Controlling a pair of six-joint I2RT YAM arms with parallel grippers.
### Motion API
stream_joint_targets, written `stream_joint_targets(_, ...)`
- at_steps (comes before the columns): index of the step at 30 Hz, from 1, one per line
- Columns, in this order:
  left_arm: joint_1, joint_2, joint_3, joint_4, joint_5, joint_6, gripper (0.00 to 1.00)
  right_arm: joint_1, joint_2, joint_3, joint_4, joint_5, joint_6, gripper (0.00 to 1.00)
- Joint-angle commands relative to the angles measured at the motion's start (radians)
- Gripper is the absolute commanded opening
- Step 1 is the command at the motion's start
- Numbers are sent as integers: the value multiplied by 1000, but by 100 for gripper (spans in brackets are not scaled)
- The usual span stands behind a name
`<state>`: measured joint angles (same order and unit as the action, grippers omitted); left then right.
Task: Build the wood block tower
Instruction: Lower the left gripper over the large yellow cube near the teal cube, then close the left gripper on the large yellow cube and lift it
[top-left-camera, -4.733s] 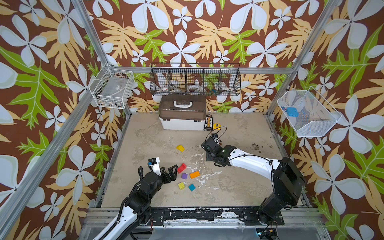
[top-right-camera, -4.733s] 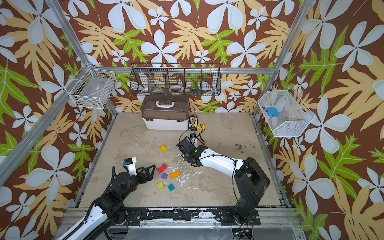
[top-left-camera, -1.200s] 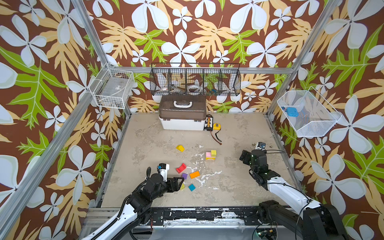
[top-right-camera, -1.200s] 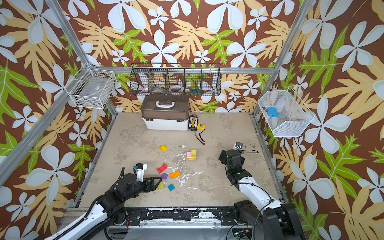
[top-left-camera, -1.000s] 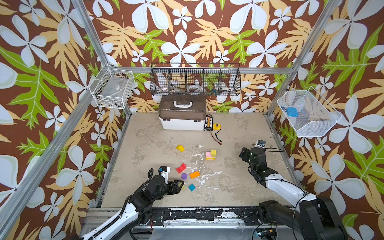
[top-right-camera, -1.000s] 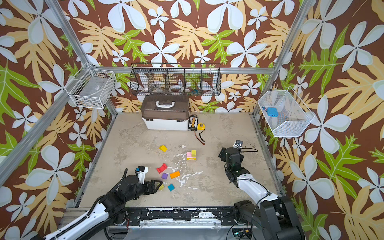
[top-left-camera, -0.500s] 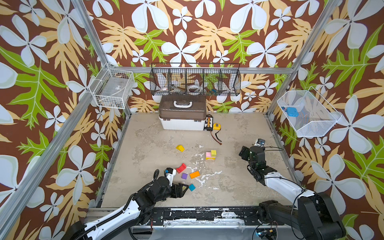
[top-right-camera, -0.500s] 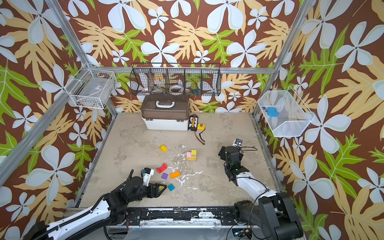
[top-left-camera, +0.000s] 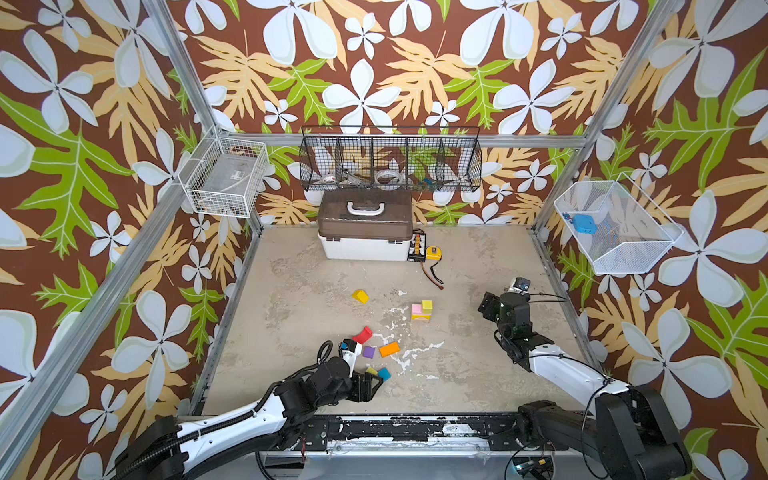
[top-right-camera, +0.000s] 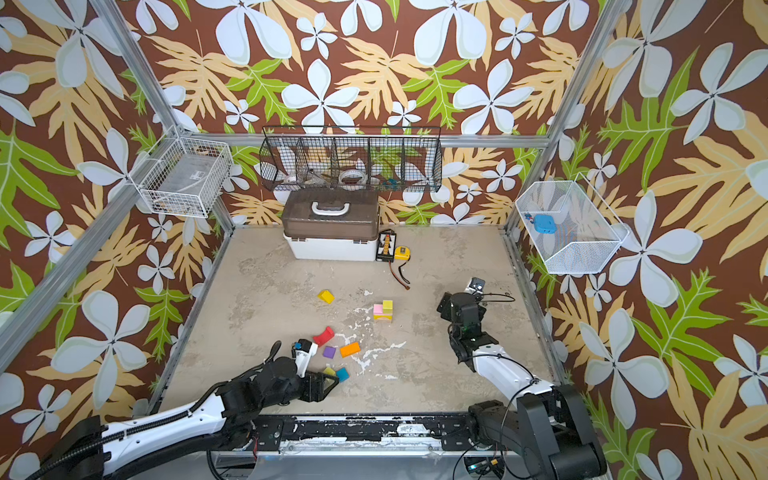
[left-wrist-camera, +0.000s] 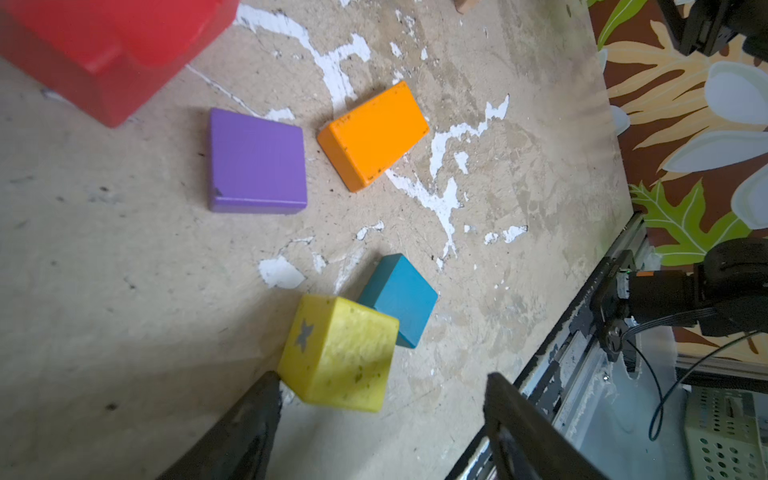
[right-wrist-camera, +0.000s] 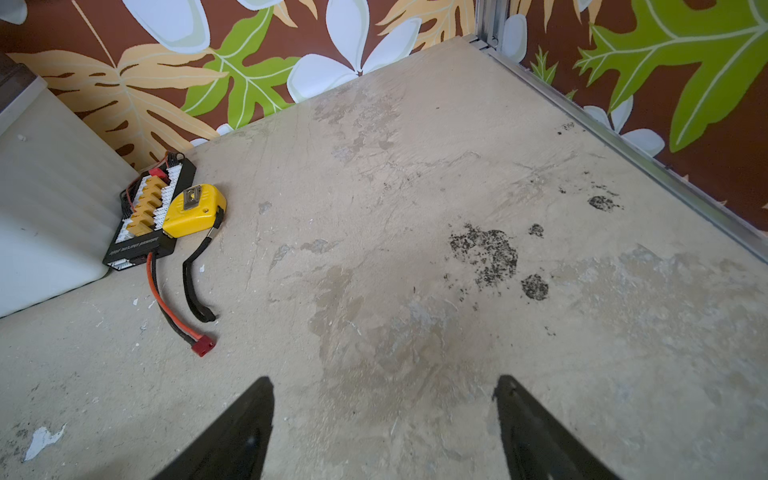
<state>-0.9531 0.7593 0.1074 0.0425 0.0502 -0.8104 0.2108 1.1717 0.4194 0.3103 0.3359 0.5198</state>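
Near the front edge my left gripper (top-left-camera: 368, 384) (left-wrist-camera: 383, 377) is open around a yellow star-marked wood block (left-wrist-camera: 338, 353) (top-left-camera: 371, 371). One finger touches the block's corner and the other stands well clear. A teal block (left-wrist-camera: 399, 299) touches the yellow one. Purple (left-wrist-camera: 255, 160), orange (left-wrist-camera: 372, 133) and red arch (left-wrist-camera: 104, 50) blocks lie just beyond. The tower (top-left-camera: 420, 311) (top-right-camera: 383, 311) is a low yellow base with a pink and a yellow cube on it. A yellow wedge (top-left-camera: 360, 296) lies apart. My right gripper (top-left-camera: 488, 306) (right-wrist-camera: 384, 382) hangs open and empty at the right.
A brown-lidded white box (top-left-camera: 365, 232) stands at the back, with a black charger board (right-wrist-camera: 143, 220), a yellow tape measure (right-wrist-camera: 193, 212) and loose leads beside it. Wire baskets hang on the walls. The black front rail (left-wrist-camera: 582, 340) runs close to my left gripper.
My left gripper has slid rightward to the yellow star block and its jaws have narrowed a little. The right arm, back from the centre, has moved well to the right.
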Motion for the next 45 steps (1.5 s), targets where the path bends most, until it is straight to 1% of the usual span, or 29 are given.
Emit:
stream_joint_targets(1, -5, 30, 18, -23, -82, -16, 76, 2, 7, 9, 12, -7, 2, 82)
stream_joint_targets(3, -7, 32, 32, -52, -128, -20, 73, 1, 8, 10, 13, -12, 0, 82)
stream_joint_targets(6, -11, 24, 46, -69, -164, -15, 70, 1, 4, 7, 18, -9, 0, 82)
stream_joint_targets(8, -12, 36, 61, -77, -174, -5, 69, 2, 8, 8, 16, -9, 0, 82)
stream_joint_targets(11, -22, 94, 83, -72, -171, 9, 69, 2, 16, 15, 12, -10, -1, 82)
stream_joint_targets(15, -101, 184, 130, -80, -238, 11, 68, 2, 13, 12, 17, -12, -2, 81)
stream_joint_targets(18, -128, 225, 170, -131, -284, 8, 68, 2, 15, 12, 15, -12, -1, 82)
stream_joint_targets(21, -130, 225, 176, -139, -290, 16, 68, 2, 19, 15, 12, -16, -3, 80)
stream_joint_targets(28, -137, 216, 181, -158, -284, 31, 64, 3, 18, 14, 15, -16, -3, 81)
stream_joint_targets(34, -151, 258, 202, -162, -295, 49, 59, 2, 22, 17, 11, -22, -4, 80)
stream_joint_targets(37, -166, 291, 214, -162, -303, 51, 58, 1, 19, 15, 12, -20, -3, 80)
stream_joint_targets(42, -185, 350, 236, -162, -316, 52, 49, 2, 20, 17, 10, -20, -3, 80)
stream_joint_targets(45, -186, 354, 238, -163, -320, 45, 45, 3, 19, 15, 12, -20, -3, 80)
